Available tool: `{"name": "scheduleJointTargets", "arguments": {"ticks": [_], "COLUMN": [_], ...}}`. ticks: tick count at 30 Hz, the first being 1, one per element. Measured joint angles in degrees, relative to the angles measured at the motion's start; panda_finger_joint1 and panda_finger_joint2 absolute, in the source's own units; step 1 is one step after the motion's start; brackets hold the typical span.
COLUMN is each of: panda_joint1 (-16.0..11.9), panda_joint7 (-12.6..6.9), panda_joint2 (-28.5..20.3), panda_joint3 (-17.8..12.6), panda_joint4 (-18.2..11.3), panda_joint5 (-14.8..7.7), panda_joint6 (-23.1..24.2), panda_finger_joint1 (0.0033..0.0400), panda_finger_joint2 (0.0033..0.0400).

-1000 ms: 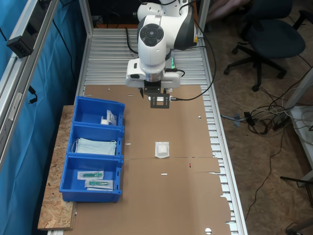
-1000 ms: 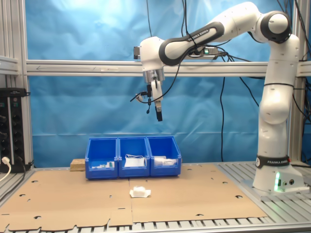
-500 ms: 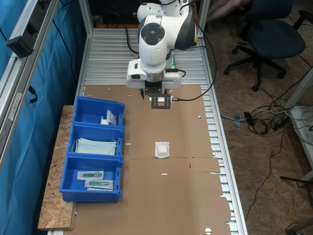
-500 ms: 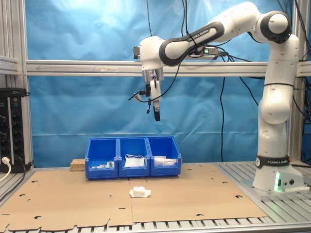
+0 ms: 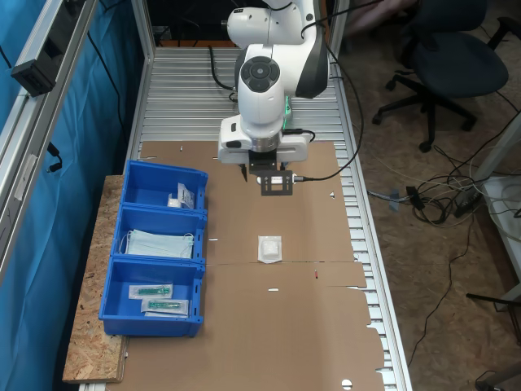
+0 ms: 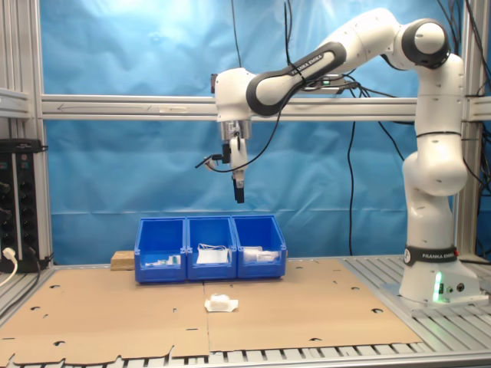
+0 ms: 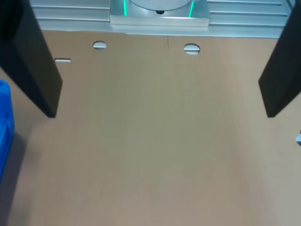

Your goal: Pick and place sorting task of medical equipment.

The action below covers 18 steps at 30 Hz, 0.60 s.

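Second exterior view, arm arched high, pincer [image 6: 239, 196] pointing down, fingers spread, above white packet [image 6: 221, 303].

The arm reaches out high, wrist pointing straight down, its hand [image 6: 238, 195] empty with fingers [image 7: 37, 61] spread wide.

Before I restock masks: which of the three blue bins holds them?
The middle bin, with light-blue folded masks; its neighbours hold white packets and teal pouched items.

Sitting beside the aluminium-framed table [image 5: 179, 90]: a black office chair [image 5: 444, 61] on bare floor, cables [image 5: 444, 191] trailing nearby. Hanging behind the table: a blue curtain [image 6: 115, 46], evenly lit.
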Motion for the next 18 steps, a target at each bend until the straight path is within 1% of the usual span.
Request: {"name": "scheduleJointTargets", "arguments": {"ticks": [5, 9, 12, 13, 18], "panda_joint1": [4.31, 6.75, 7.94, 8.47, 9.34], "panda_joint7": [0.00, 0.00, 0.00, 0.00, 0.00], "panda_joint2": [1.98, 3.17, 3.81, 4.15, 4.78], "panda_joint3": [-3.95, -6.14, -7.17, -7.68, -8.52], "panda_joint4": [-0.07, -0.80, -2.04, -3.13, -6.25], "panda_joint5": [0.00, 0.00, 0.00, 0.00, 0.19], "panda_joint6": [3.31, 6.60, 9.30, 11.11, 15.37], "panda_finger_joint1": [0.0400, 0.0400, 0.0400, 0.0400, 0.0400], "panda_finger_joint2": [0.0400, 0.0400, 0.0400, 0.0400, 0.0400]}}
